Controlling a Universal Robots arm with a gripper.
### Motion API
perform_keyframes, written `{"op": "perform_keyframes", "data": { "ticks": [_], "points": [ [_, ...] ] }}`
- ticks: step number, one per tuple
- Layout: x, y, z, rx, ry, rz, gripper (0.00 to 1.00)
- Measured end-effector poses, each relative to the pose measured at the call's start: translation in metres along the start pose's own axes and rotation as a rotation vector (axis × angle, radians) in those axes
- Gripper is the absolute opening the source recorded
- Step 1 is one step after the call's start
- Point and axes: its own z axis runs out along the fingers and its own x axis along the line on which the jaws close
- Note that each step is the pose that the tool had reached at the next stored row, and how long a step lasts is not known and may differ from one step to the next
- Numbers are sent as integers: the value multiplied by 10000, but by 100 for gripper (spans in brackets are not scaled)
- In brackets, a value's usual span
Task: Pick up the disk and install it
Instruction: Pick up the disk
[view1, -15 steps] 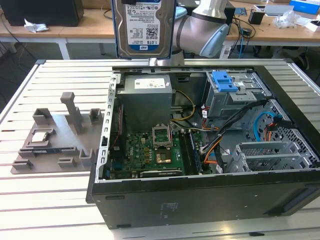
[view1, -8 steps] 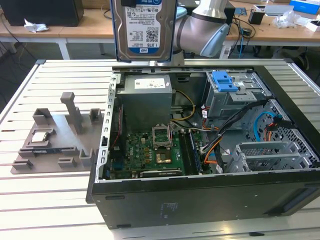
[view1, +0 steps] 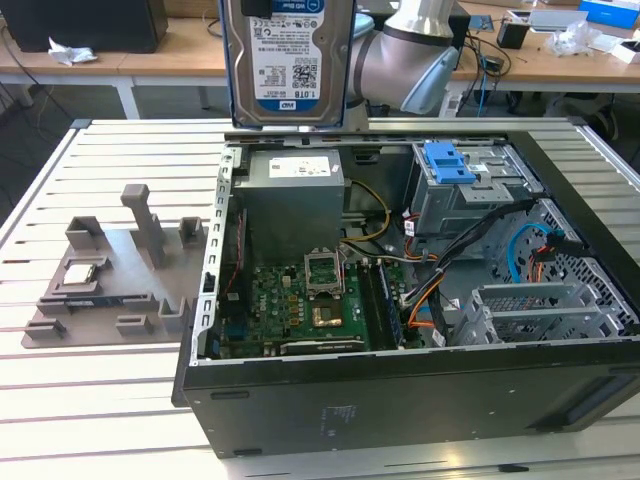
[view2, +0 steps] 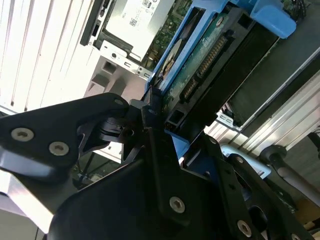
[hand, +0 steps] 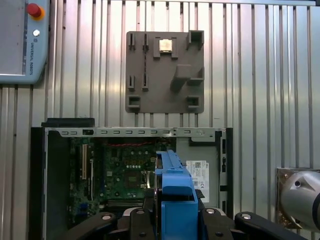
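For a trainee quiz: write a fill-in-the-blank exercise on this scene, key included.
1. The gripper is shut on the disk, clamping its ____ frame.
2. The disk hangs over the open ____, not yet installed.
3. The grey plate lies on the table at the exterior view's ____ of the motherboard.
Missing words: blue; case; left.

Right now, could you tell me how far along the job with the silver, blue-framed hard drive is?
Done: the silver metal hard drive in its blue plastic frame is lifted, upright above the open black computer case. In hand: the gripper is shut on it. Left: installation; it is not yet inside the case.
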Motion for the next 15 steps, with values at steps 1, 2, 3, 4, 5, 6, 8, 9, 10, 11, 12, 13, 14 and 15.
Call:
{"op": "perform_keyframes", "data": {
  "ticks": [1,2,3,4,5,6,8,9,10,11,12,13,14,15],
  "points": [
    [9,0,0,0,0,0,37],
    [19,0,0,0,-1,0,37],
    [27,0,0,0,0,1,37],
    [35,0,0,0,0,1,37],
    [45,1,1,0,-1,0,37],
    [60,1,1,0,-1,1,37],
    [87,1,1,0,-1,1,37],
    [95,1,1,0,-1,0,37],
    [110,1,1,0,-1,0,37],
    [119,1,1,0,-1,0,37],
    [126,1,2,0,-1,0,37],
    [134,1,2,0,0,0,37],
    [141,1,2,0,-1,0,37],
    [149,1,2,0,0,0,37]
  ]
}}
